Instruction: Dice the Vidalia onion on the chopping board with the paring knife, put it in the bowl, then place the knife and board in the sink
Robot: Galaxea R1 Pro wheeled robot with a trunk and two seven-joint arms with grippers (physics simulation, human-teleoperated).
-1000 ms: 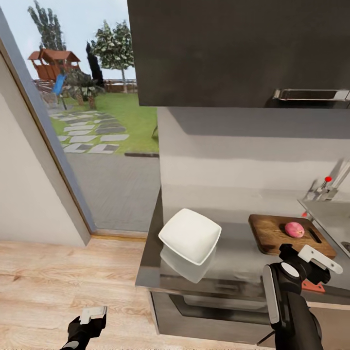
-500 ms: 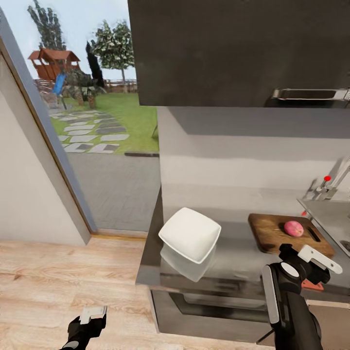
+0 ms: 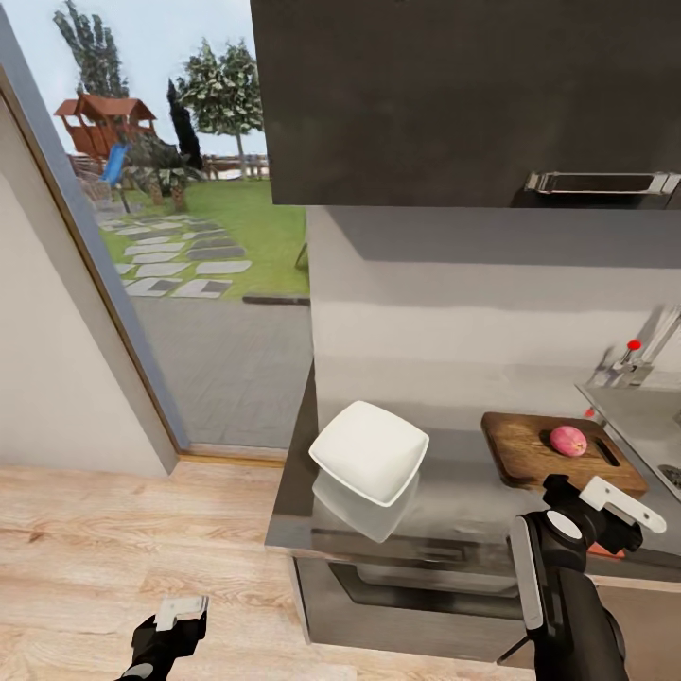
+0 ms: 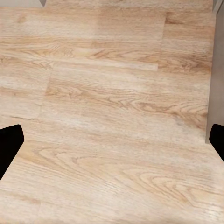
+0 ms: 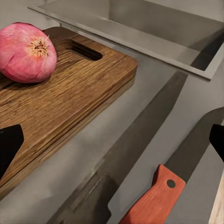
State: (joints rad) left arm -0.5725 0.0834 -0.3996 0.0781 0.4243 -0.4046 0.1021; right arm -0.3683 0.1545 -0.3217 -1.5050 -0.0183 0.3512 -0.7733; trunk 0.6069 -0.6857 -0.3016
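— Reaching for the knife looks like the step in hand, no? The round pink-red Vidalia onion (image 3: 567, 440) already sits whole on the dark brown wooden chopping board (image 3: 530, 459), close to its slot handle, so the fetch from the grey steel sink (image 3: 638, 416) is done.

— Agreed. The right hand (image 3: 605, 515) hovers over the front edge of the glossy grey steel surface (image 3: 454, 501), fingers spread and holding nothing. From the head camera, the board lies at about 12 o'clock of that hand, and a bit of the orange-red knife handle (image 5: 151, 200) peeks out at its 6 o'clock.

— And in the right wrist view?

— That small orange-handled paring knife lies flat on the surface, apart from the board. The hand must lower, straddle the handle and close on it.

— The left hand (image 3: 175, 615)?

— Low over the pale wooden floor (image 4: 112, 112), spread, empty. The white squarish bowl (image 3: 369, 452) waits at 9 o'clock of the board, well apart.
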